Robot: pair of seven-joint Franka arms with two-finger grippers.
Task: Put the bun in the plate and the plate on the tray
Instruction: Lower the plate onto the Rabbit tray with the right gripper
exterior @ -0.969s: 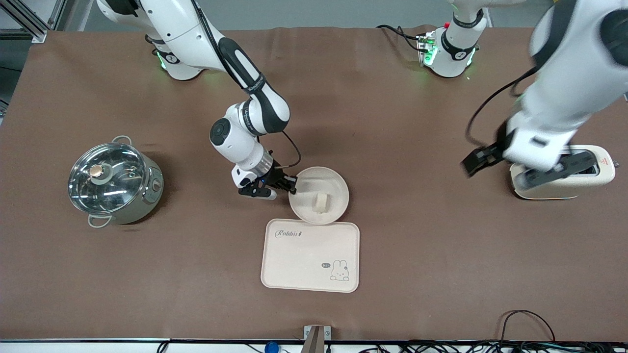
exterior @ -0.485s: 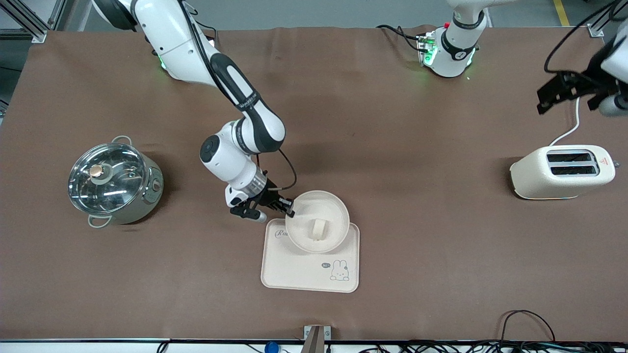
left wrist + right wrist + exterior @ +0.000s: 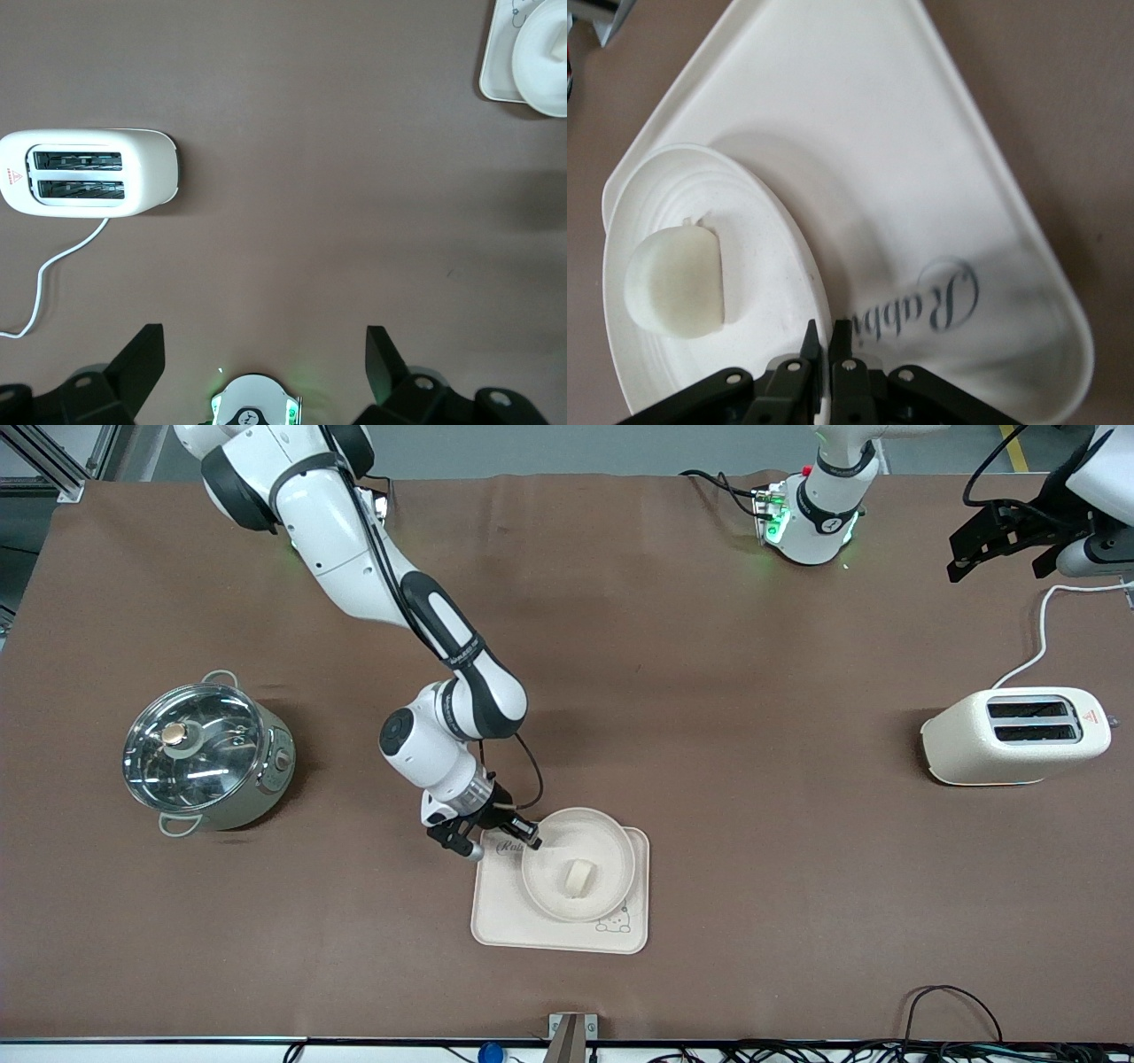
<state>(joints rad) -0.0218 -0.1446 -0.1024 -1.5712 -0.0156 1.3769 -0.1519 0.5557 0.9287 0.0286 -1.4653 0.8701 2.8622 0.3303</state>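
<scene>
The round cream-white plate [image 3: 611,855] is over the cream rectangular tray [image 3: 503,921], which lies near the front camera and bears a "Rabbit" script. The small cream-white bun [image 3: 578,875] lies in the plate. My right gripper [image 3: 529,837] is shut on the plate's rim at the edge toward the right arm's end. In the right wrist view the fingers pinch the rim [image 3: 826,341], the bun [image 3: 678,282] lies in the plate [image 3: 757,266], and the tray [image 3: 877,177] lies under it. My left gripper [image 3: 1005,545] is open and empty, high over the left arm's end of the table.
A steel pot with a glass lid [image 3: 205,750] stands toward the right arm's end. A cream toaster [image 3: 1016,736] with a white cord stands toward the left arm's end; it also shows in the left wrist view [image 3: 89,173].
My right gripper has carried the plate with the bun from beside the tray's edge to over the tray and lower. The left arm has lifted away from the toaster.
</scene>
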